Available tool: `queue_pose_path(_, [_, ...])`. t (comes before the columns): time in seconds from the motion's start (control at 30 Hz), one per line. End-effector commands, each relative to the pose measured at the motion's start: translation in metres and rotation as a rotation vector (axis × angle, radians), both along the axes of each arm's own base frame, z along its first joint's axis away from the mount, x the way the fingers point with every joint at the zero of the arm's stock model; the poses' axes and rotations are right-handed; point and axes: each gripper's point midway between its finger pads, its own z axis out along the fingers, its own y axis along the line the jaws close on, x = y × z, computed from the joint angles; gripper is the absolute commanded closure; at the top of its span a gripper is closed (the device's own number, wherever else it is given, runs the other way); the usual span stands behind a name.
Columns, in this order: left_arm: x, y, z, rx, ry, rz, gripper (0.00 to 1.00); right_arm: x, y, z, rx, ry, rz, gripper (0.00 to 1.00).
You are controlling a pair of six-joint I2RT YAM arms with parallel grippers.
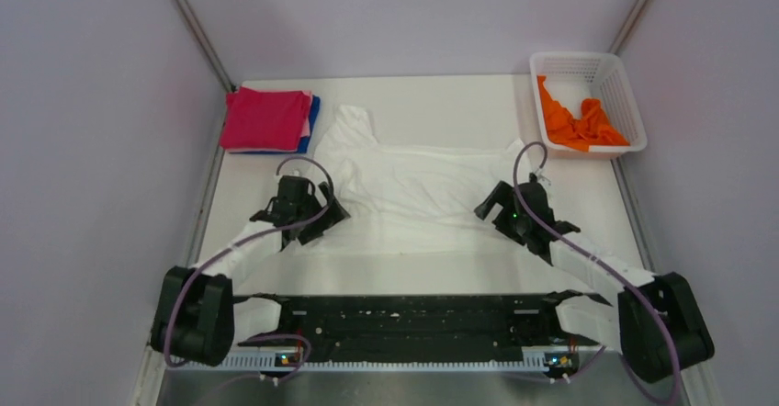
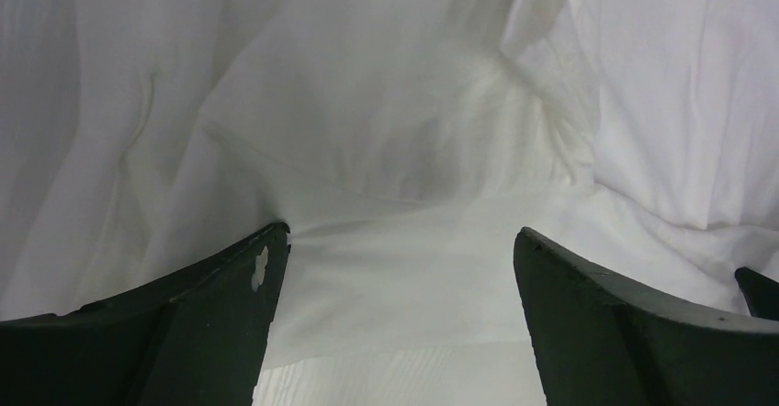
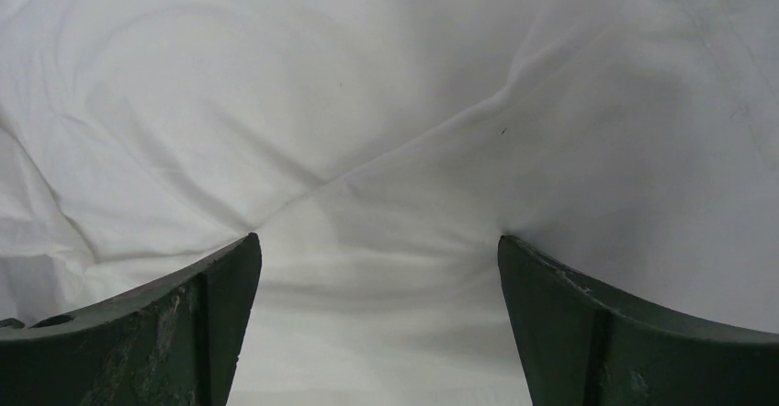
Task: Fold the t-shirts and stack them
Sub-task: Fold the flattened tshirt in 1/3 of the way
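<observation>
A large white t-shirt (image 1: pixel 413 186) lies spread and wrinkled across the middle of the table, plain side up, no print showing. My left gripper (image 1: pixel 317 202) is open at the shirt's left edge, its fingertips pressed into the cloth (image 2: pixel 404 268). My right gripper (image 1: pixel 496 206) is open at the shirt's right edge, its fingertips also pressing into the cloth (image 3: pixel 377 259). A folded magenta-red t-shirt (image 1: pixel 265 118) lies on a folded blue one (image 1: pixel 315 112) at the back left. An orange t-shirt (image 1: pixel 577 121) lies crumpled in the basket.
A white plastic lattice basket (image 1: pixel 625 94) stands at the back right corner. The white table (image 1: pixel 432 273) shows in front of the shirt. Grey walls close in on both sides and the back. A black rail (image 1: pixel 404 328) runs between the arm bases.
</observation>
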Motion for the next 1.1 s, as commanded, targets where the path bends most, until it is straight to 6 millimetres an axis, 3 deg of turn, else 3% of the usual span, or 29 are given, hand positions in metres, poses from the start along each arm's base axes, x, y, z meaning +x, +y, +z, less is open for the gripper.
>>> queue_pose_path(0.0, [-0.056, 0.015, -0.013, 0.028, 0.093, 0.057, 0.03, -0.064, -0.014, -0.023, -0.047, 0.165, 0.024, 0.01])
queue_pose_path(0.1, [-0.073, 0.016, -0.010, 0.005, 0.080, 0.067, 0.03, -0.071, -0.009, -0.013, -0.017, 0.145, 0.065, 0.01])
queue_pose_path(0.23, [-0.078, 0.014, 0.002, -0.024, 0.022, 0.061, 0.03, -0.067, -0.003, 0.000, 0.014, 0.103, 0.084, 0.01])
queue_pose_path(0.33, [-0.068, 0.008, 0.024, -0.051, -0.042, 0.034, 0.02, -0.055, -0.003, 0.017, -0.003, 0.044, 0.092, 0.01])
queue_pose_path(0.5, [-0.035, -0.009, 0.066, -0.107, -0.179, -0.023, 0.01, -0.033, -0.002, 0.044, -0.021, -0.058, 0.093, 0.01])
queue_pose_path(0.67, [-0.011, -0.039, 0.066, -0.211, -0.198, -0.092, 0.01, -0.023, 0.000, 0.052, -0.029, -0.089, 0.099, 0.01])
queue_pose_path(0.83, [0.025, -0.051, 0.066, -0.136, -0.205, -0.109, 0.01, -0.018, -0.005, 0.053, -0.058, -0.095, 0.081, 0.01])
queue_pose_path(1.07, [0.056, -0.082, 0.051, -0.116, -0.182, -0.175, 0.01, -0.015, -0.016, 0.055, -0.109, -0.096, 0.046, 0.01])
